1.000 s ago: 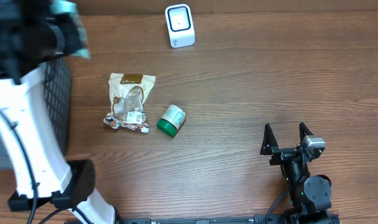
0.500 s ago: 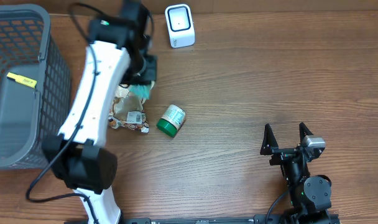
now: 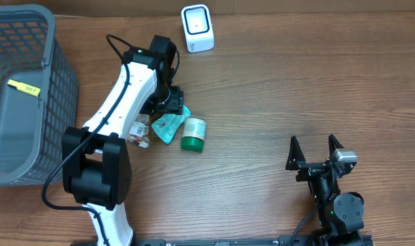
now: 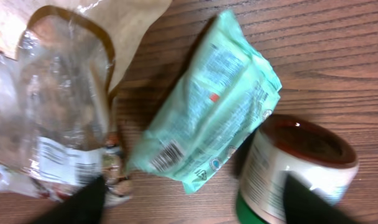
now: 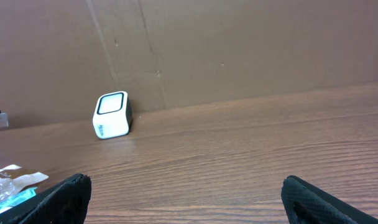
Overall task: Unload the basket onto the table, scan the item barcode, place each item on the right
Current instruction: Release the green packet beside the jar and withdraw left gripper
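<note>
Mint packet [image 4: 207,118]: long axis lower-left to upper-right, barcode end lower left; left tool [image 4: 192,186] spread wide, empty; right tool [image 3: 312,149] likewise.

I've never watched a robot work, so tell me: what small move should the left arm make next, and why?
Probably lift the open left gripper away from the mint-green packet: it has just been set down and lies right beneath, barcode up, well short of the white scanner.

Overhead: left arm [image 3: 129,89] covers most of brown bag [image 3: 140,131]; basket [image 3: 63,82] cut off at left edge. Left wrist: jar [image 4: 288,168] cut off at bottom; teal pouch [image 4: 207,118] print blurred, unreadable.
</note>
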Available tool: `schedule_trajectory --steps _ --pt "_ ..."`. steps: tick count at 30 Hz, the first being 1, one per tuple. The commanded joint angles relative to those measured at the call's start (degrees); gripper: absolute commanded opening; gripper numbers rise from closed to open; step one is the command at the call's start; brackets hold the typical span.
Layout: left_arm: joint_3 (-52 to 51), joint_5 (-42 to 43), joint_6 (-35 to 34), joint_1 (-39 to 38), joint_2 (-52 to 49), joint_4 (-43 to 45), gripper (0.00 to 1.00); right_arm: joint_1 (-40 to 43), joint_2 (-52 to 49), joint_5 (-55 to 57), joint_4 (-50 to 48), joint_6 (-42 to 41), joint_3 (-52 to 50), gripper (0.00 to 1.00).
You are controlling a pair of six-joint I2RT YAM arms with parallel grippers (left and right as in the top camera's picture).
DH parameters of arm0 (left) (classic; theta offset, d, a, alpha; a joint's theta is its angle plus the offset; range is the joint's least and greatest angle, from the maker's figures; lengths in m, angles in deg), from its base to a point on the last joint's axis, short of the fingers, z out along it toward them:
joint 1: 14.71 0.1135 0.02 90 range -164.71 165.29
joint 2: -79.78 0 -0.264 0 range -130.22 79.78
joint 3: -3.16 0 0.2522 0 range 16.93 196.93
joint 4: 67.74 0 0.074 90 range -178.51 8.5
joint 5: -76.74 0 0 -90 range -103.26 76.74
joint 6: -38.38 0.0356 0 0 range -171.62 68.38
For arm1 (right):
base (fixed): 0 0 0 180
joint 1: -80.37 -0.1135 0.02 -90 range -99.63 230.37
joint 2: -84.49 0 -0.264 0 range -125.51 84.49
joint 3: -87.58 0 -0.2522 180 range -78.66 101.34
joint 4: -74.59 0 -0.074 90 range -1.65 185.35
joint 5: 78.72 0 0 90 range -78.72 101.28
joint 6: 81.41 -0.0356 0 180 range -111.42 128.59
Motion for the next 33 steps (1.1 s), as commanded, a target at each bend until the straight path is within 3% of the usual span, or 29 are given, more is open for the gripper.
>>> schedule_trajectory --steps 1,10,17,24,33 --pt "2.3 0.2 -0.4 -0.3 0.9 -1.3 1.0 0.0 0.0 0.8 -0.3 -0.3 -0.6 1.0" --pt "21.8 -3.0 -2.1 0.8 10.4 -10.7 1.0 0.0 0.0 0.8 -0.3 -0.3 -0.6 1.0" --pt "31.0 -4.3 -2.4 7.1 20.4 -15.4 1.0 0.0 0.0 0.8 -0.3 -0.3 -0.6 1.0" --pt "31.0 -4.5 -2.4 20.5 26.8 -20.9 1.0 0.0 0.0 0.8 -0.3 -0.3 -0.6 1.0" --pt "29.9 -1.0 -3.3 44.5 26.3 -23.8 1.0 0.0 0.0 0.8 -0.3 -0.3 -0.6 1.0"
